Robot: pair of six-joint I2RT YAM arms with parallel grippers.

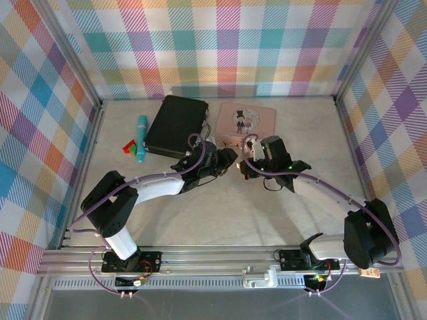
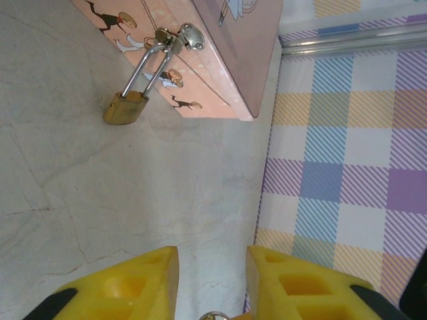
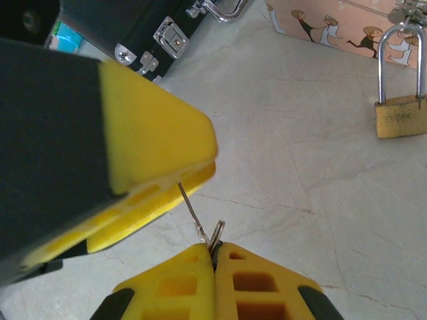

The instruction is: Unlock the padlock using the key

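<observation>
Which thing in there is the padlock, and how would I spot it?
Find the flat pink picture tin at the table's back, right of the black case. Hooked through the tin's silvery clasp is a tiny padlock: brass-gold body, thin silvery shackle, unlike the case's all-silver latches.

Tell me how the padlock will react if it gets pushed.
The padlock will probably swing or twist away: only its thin shackle, looped through the hasp on the tin, holds it. Its small brass body likely slides easily on the smooth table. It looks stiff, not fragile.
</observation>
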